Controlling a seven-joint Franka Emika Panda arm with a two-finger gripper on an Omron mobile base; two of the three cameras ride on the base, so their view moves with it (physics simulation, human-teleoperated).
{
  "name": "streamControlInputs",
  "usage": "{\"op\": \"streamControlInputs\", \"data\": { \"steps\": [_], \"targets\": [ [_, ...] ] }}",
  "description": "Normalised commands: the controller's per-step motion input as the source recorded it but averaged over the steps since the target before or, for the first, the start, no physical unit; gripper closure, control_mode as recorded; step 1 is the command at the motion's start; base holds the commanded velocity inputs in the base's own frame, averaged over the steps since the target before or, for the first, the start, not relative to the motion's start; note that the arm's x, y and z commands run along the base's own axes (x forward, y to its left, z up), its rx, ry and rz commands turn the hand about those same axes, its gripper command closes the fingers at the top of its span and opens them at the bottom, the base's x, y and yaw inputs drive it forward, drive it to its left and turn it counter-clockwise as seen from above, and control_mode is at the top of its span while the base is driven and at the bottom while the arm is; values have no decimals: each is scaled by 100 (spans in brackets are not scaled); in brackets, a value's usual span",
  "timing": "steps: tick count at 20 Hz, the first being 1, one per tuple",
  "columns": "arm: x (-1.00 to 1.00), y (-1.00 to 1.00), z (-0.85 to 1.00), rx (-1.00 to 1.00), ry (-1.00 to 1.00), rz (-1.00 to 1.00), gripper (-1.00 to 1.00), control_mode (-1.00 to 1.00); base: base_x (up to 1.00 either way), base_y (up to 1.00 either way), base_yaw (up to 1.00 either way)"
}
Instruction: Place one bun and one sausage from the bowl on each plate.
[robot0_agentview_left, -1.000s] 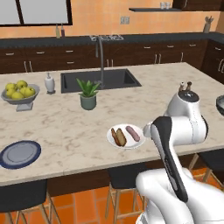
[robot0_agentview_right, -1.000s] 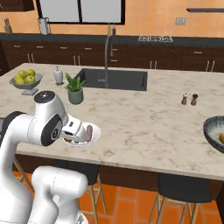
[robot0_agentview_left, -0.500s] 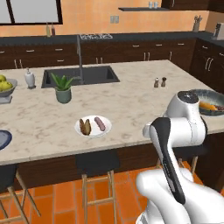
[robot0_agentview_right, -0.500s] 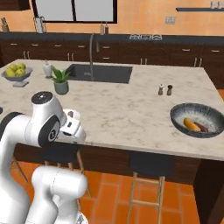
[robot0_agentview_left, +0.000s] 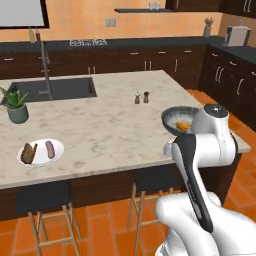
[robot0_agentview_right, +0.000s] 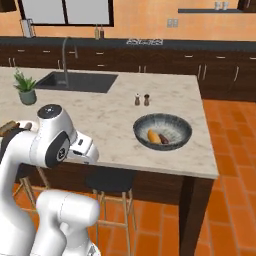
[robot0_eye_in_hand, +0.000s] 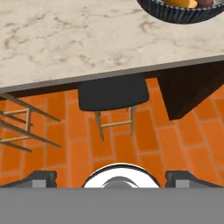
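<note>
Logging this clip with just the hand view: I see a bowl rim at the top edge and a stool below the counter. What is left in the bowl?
Observer: The bowl holds one orange bun and one dark sausage.
Operator: Any plate served?
Observer: The white plate at the counter's other end carries a bun and a sausage.
Operator: Anything near the bowl?
Observer: Two small shakers stand beyond it.

Bowl (robot0_agentview_right: 163, 131) holds 1 bun, 1 sausage; white plate (robot0_agentview_left: 40, 151) holds both.
</note>
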Motion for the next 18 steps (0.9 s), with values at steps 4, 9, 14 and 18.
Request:
{"op": "streamControlInputs", "data": {
  "steps": [4,9,14,18],
  "targets": [
    [0,0,0,0,0,0,-100,100,0,-89,-1],
    [0,0,0,0,0,0,-100,100,9,-59,0],
    [0,0,0,0,0,0,-100,100,45,-23,0],
    [0,0,0,0,0,0,-100,100,61,-20,0]
  ]
}}
